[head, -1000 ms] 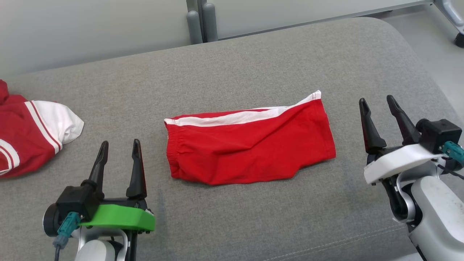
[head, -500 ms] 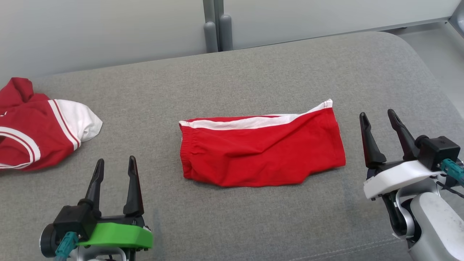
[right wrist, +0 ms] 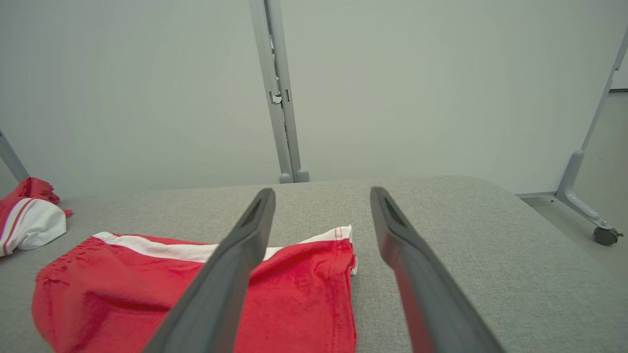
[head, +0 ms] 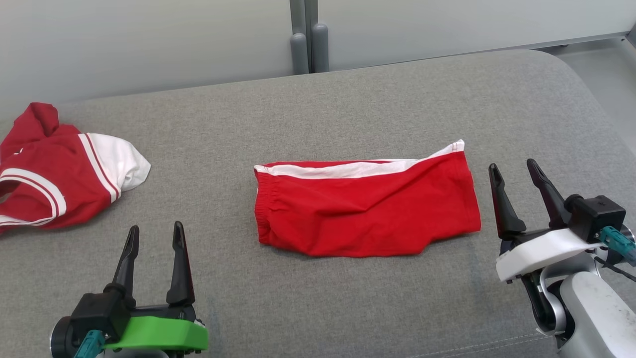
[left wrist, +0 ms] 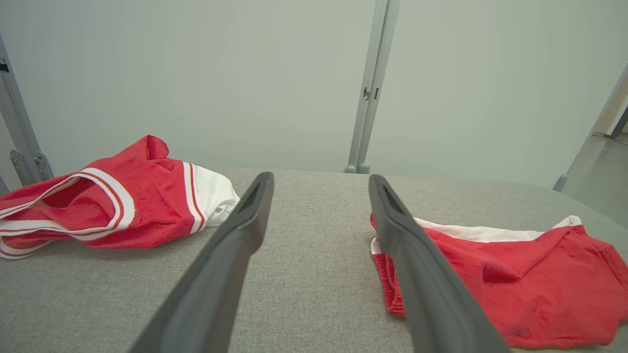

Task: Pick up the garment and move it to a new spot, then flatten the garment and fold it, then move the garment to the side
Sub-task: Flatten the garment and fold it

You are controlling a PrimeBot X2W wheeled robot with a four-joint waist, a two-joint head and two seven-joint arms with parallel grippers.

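The garment (head: 367,214) is a pair of red shorts with a white side stripe. It lies folded flat in the middle of the grey cushion (head: 318,114). It shows at the right of the left wrist view (left wrist: 515,284) and at the lower left of the right wrist view (right wrist: 304,299). My left gripper (head: 155,227) (left wrist: 320,177) stands open, near and to the left of the shorts' waistband, touching nothing. Just off the shorts' right hem, my right gripper (head: 512,165) (right wrist: 322,191) is open and holds nothing.
A second red and white garment (head: 59,179) (left wrist: 122,206) (right wrist: 29,220) lies crumpled at the cushion's far left. A grey post (head: 308,40) and a pale wall stand behind the cushion. The cushion's rounded right edge drops to the floor, where a caster wheel (right wrist: 606,235) stands.
The camera has moved, so the whole scene sits lower and further right and more of the left garment shows. Both grippers have drawn back a little. The shorts lie as before.
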